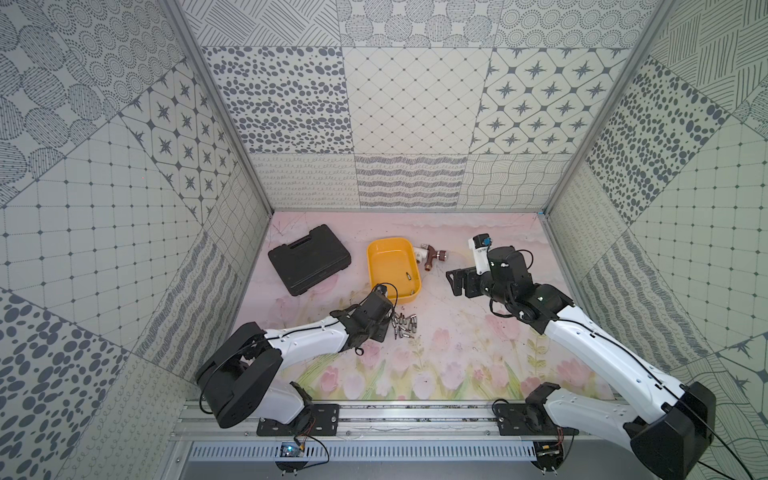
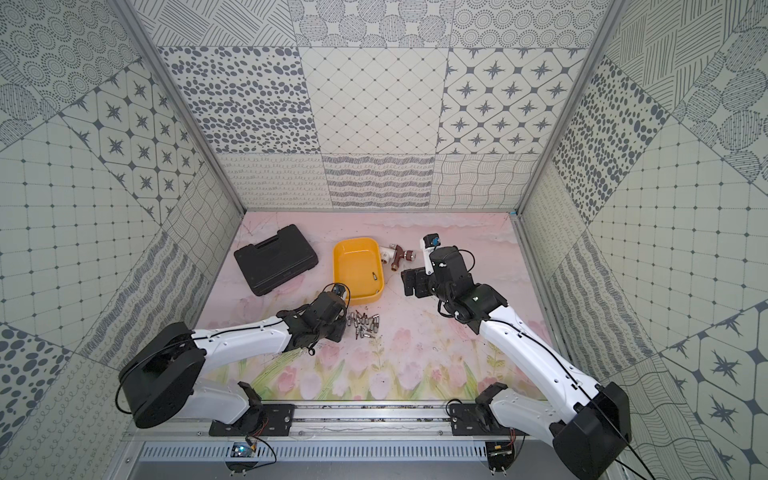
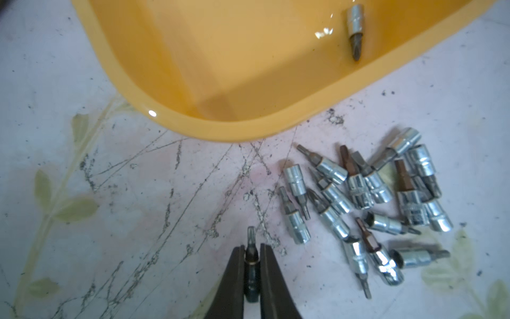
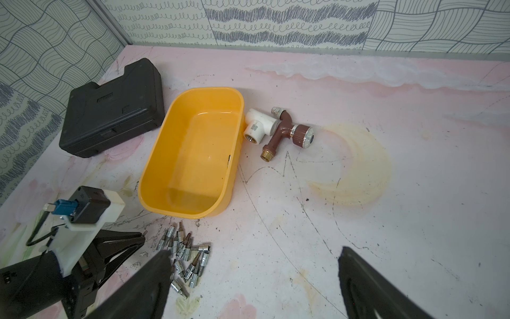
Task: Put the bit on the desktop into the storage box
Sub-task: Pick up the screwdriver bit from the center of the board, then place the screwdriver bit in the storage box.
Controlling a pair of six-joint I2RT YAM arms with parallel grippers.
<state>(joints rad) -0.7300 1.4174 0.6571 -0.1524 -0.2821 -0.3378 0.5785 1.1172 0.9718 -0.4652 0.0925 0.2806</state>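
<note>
One shallow yellow plastic tub (image 1: pixel 386 266), one black moulded tool case (image 1: pixel 309 259), one white plastic pipe tee (image 4: pixel 259 125), one brown plastic tap (image 4: pixel 287 129), and roughly seventeen short chrome screwdriver bits (image 3: pixel 358 190) (overlapping, so loosely tallied).

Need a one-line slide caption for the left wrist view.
Left gripper clamps one bit beside the pile of loose bits on the desktop; another bit already lies in the storage box.

Glossy, smooth yellow plastic is seen on the storage box (image 3: pixel 220 134). Bright chromed metal is shown on the loose bits (image 3: pixel 358 198), some tips dull brown. The desktop (image 3: pixel 138 193) is seen matt, scratched and grimy. Matt black plastic is noted on the tool case (image 4: pixel 110 107).
</note>
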